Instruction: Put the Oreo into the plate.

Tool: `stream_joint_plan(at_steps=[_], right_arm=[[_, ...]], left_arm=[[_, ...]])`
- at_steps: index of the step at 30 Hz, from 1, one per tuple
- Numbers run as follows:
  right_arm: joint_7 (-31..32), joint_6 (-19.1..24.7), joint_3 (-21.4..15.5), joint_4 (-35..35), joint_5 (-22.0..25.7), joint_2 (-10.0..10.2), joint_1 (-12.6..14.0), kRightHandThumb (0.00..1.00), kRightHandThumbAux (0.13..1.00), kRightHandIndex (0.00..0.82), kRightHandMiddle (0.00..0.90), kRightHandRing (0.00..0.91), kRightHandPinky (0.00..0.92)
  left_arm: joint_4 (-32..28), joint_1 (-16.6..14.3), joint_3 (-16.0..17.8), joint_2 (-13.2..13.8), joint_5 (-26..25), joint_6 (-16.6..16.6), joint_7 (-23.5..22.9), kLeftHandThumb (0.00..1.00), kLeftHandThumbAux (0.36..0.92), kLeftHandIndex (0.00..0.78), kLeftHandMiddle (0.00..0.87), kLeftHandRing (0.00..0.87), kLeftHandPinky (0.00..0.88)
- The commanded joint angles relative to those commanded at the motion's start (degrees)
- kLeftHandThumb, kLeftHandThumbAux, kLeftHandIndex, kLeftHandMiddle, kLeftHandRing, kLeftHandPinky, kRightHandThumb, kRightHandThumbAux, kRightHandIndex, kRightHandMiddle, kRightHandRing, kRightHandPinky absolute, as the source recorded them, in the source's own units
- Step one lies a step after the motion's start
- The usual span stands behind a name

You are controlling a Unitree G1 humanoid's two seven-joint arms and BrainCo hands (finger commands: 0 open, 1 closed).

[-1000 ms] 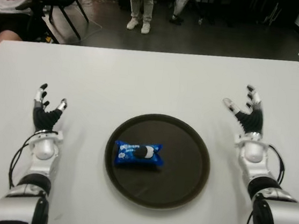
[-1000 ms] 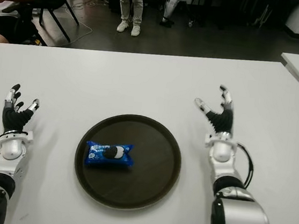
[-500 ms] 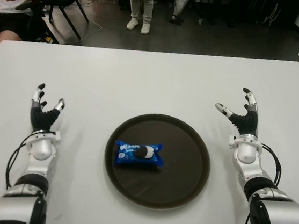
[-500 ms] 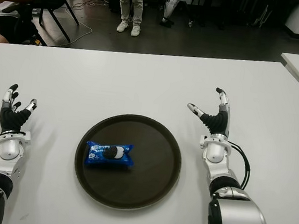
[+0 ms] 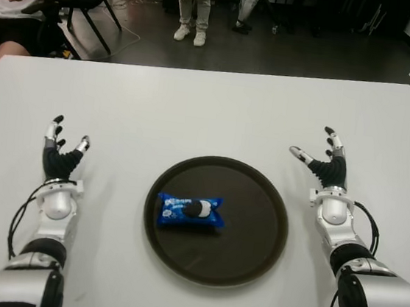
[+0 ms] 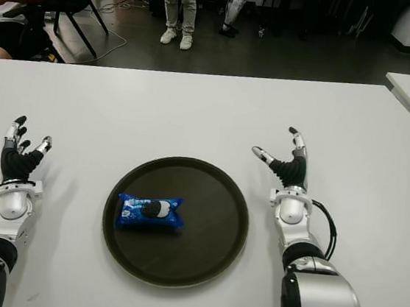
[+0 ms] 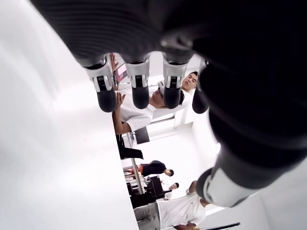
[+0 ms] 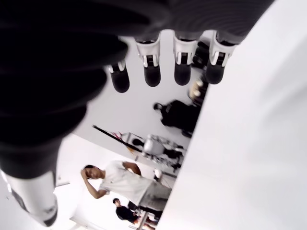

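Apparently unreadable, the blue Oreo pack (image 5: 189, 212) lies in the plate (image 5: 258, 204).

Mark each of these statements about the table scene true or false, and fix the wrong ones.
1. The Oreo pack lies on the plate. True.
2. The right hand grips the Oreo pack. False: its fingers are spread and hold nothing, right of the plate.
3. The left hand shows left of the plate, open. True.
4. The plate is white. False: it is dark, on a white table.
5. The Oreo pack sits left of the plate's middle. True.
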Motion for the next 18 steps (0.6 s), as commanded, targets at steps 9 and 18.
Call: stream_joint_plan(at_steps=[9, 18], right_arm=[[0.84, -1.82, -0.08, -0.39, -0.17, -0.11, 0.38, 0.000, 0.722, 0.000, 0.000, 0.000, 0.000], [3.11, -3.41, -0.91, -0.36, 0.73, -0.34, 0.23, 0.000, 0.756, 0.000, 0.000, 0.000, 0.000]], left_arm=[[0.56, -0.35, 0.06, -0.16, -0.10, 0.20, -0.23, 0.000, 0.767, 0.020, 0.022, 0.001, 0.000], [0.71, -0.40, 0.18, -0.54, -0.05, 0.24, 0.34, 0.000, 0.735, 0.023, 0.029, 0.010, 0.003]])
